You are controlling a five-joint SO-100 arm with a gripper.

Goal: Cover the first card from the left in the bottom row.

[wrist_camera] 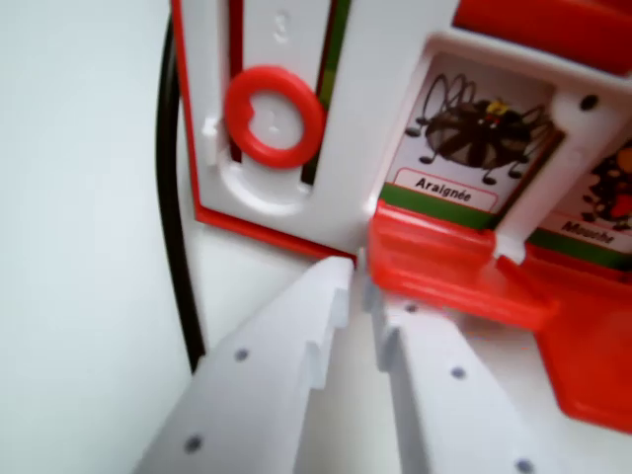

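Note:
In the wrist view a white game board (pixel 360 128) with red edging fills the upper part. A card (pixel 472 138) showing a spider, labelled "Araignée", sits in a white frame. Below it a red flap (pixel 449 272) lies folded down, leaving the card uncovered. My gripper (pixel 357 281) reaches up from the bottom. Its two white fingers (pixel 286 355) are nearly together, and the tips touch the red flap's left corner. Nothing shows between them. A second card (pixel 607 193), labelled "Mouche", is partly cut off at the wrist view's right.
A red ring slider (pixel 274 116) sits below the 3 mark on the board's left part. A black cable (pixel 176 217) runs down along the board's left edge. A white surface (pixel 79 237) lies to the left.

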